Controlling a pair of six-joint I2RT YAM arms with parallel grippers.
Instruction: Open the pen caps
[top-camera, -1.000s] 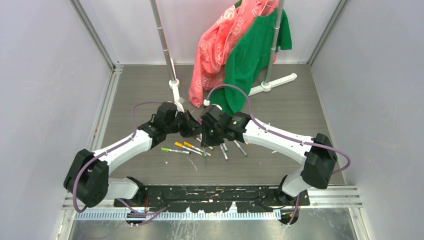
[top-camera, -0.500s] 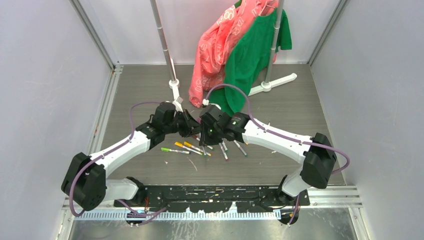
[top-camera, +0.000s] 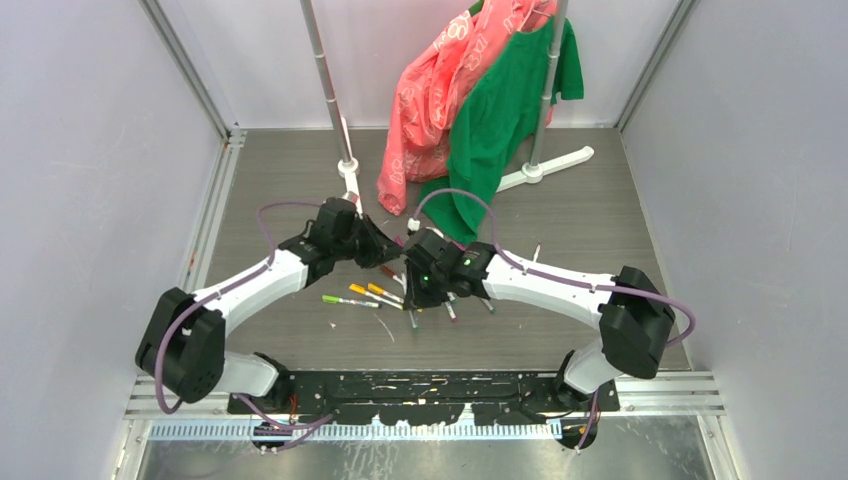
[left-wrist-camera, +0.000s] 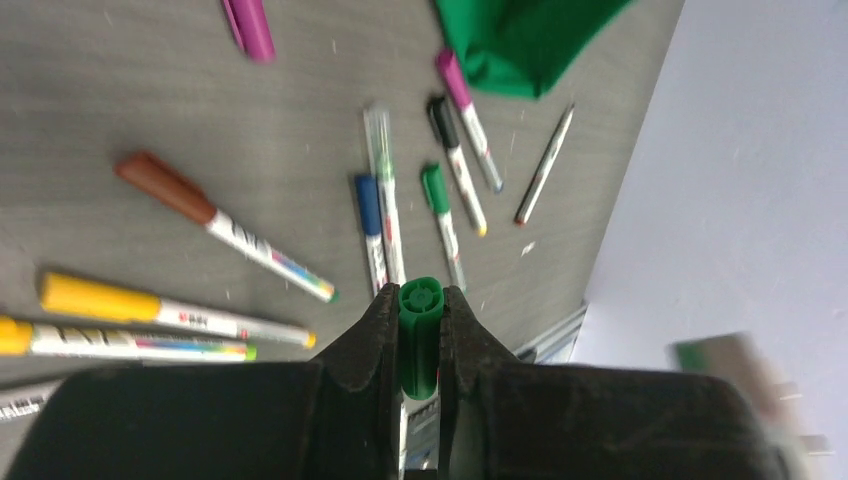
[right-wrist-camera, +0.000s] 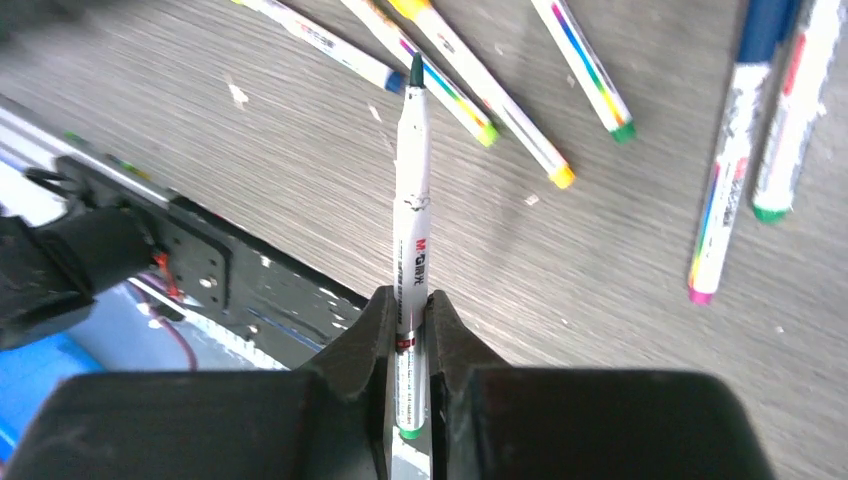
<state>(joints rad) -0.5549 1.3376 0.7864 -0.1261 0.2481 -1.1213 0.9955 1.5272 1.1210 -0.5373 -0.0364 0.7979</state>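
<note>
My left gripper (left-wrist-camera: 420, 297) is shut on a green pen cap (left-wrist-camera: 420, 345), which stands end-on between the fingers with no barrel in it. My right gripper (right-wrist-camera: 411, 300) is shut on an uncapped pen (right-wrist-camera: 412, 190) with a white barrel, a green end and a bare dark tip pointing away. In the top view the left gripper (top-camera: 388, 253) and right gripper (top-camera: 413, 298) sit a little apart above the loose pens (top-camera: 368, 295). Several capped pens lie below, among them brown (left-wrist-camera: 215, 220), yellow (left-wrist-camera: 150, 305), blue (left-wrist-camera: 372, 225) and green (left-wrist-camera: 441, 210).
A clothes rack stands behind, with grey poles (top-camera: 327, 80), white feet (top-camera: 545, 165), and a pink garment (top-camera: 430, 90) and a green garment (top-camera: 500, 110) hanging to the table. The green cloth's hem (left-wrist-camera: 520, 35) lies close to the pens. Walls close in both sides.
The two grippers were together over the pens; now they are still close together. The right gripper has closed on the pen, and the green cap stays in the left gripper.
</note>
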